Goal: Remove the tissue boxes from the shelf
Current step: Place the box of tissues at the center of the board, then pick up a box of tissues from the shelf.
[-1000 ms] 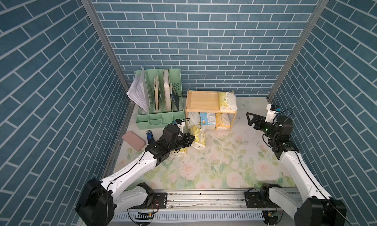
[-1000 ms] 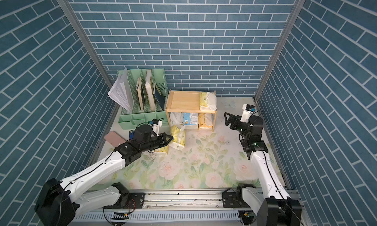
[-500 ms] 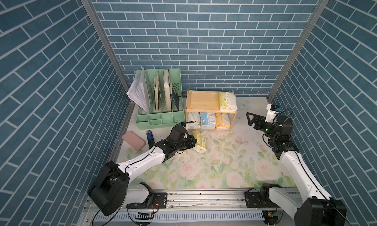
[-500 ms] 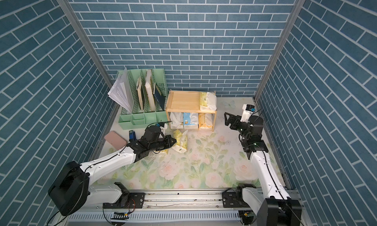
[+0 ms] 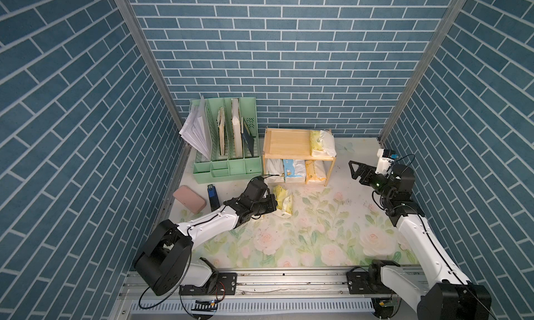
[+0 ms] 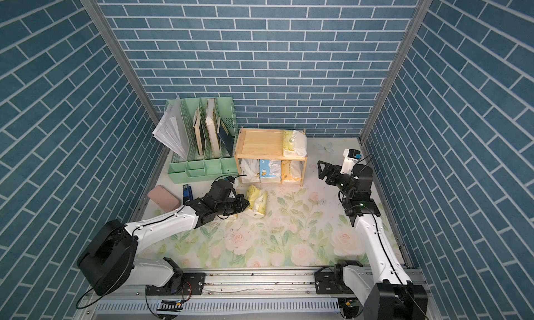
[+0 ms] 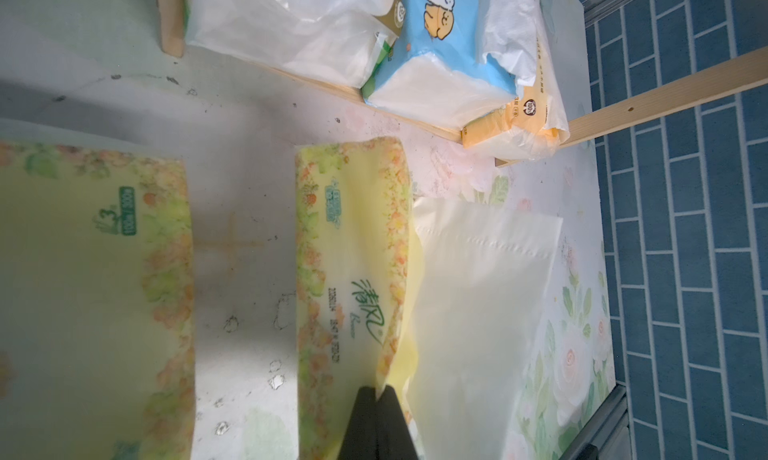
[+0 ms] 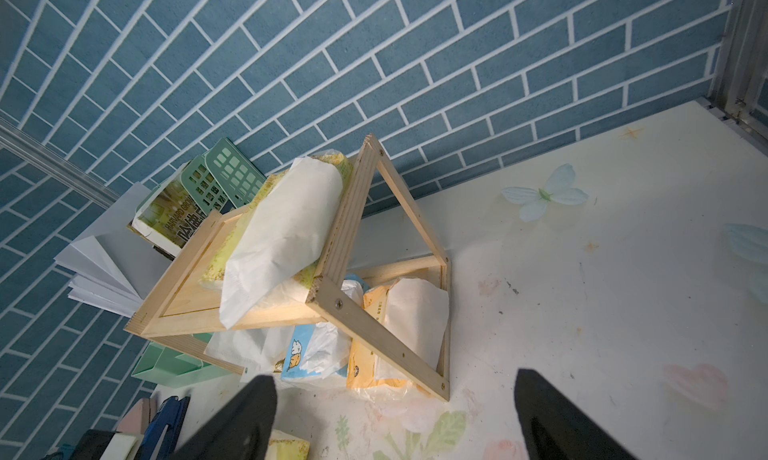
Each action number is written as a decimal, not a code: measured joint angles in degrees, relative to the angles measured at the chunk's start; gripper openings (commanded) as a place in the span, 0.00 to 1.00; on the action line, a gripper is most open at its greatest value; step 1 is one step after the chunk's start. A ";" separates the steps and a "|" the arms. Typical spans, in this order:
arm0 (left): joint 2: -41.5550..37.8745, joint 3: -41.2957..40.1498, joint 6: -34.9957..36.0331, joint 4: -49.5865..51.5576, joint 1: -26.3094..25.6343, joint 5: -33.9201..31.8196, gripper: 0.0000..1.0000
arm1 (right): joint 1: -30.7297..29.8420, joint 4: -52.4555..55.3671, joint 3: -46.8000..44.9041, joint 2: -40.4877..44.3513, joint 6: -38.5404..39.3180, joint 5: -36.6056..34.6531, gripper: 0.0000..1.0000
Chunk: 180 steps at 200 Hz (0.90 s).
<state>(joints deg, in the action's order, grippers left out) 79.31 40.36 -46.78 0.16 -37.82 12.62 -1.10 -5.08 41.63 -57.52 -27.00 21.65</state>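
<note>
The wooden shelf (image 5: 289, 143) (image 6: 260, 142) stands at the back. One pale yellow tissue box (image 5: 320, 142) (image 8: 274, 246) lies on its top board. A white (image 5: 273, 169), a light blue (image 5: 294, 171) (image 7: 432, 63) and an orange-yellow tissue box (image 5: 315, 171) (image 8: 365, 366) fill its lower tier. Two more pale yellow tissue boxes lie side by side on the mat in front (image 5: 283, 201) (image 6: 256, 201). My left gripper (image 5: 273, 204) (image 7: 376, 395) is shut on the edge flap of one of them (image 7: 349, 271); the other (image 7: 83, 292) lies free beside it. My right gripper (image 5: 354, 171) (image 8: 392, 377) hangs open right of the shelf, holding nothing.
A mint-green file organizer (image 5: 228, 165) with books and loose paper sheets (image 5: 196, 130) stands left of the shelf. A pink case (image 5: 189, 198) and a blue object (image 5: 213, 195) lie near the left wall. A loose tissue sheet (image 7: 478, 292) lies beside the held box.
My left arm has sunk lower and reached a little rightward, bringing the held pale yellow box down onto the mat. The right arm has not moved.
</note>
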 measured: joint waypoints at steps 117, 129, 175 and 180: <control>-0.02 0.02 0.33 5.05 -0.72 -4.33 0.28 | 0.00 5.33 4.94 -0.87 2.75 -1.90 0.93; -0.48 0.35 0.83 6.84 -0.74 -5.64 0.30 | 0.00 6.34 5.88 -0.87 3.32 -2.43 0.93; -3.13 4.83 3.28 12.15 -0.72 -10.71 0.43 | -0.04 10.75 8.31 -1.33 4.52 -3.93 0.92; -3.30 5.35 3.39 12.28 -0.72 -10.93 0.44 | -0.17 11.21 8.63 -1.55 4.57 -4.07 0.92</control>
<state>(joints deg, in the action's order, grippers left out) 76.01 45.71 -43.40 12.45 -38.54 1.69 -1.28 6.13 50.26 -59.07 -22.44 17.58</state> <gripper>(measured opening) 0.418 0.924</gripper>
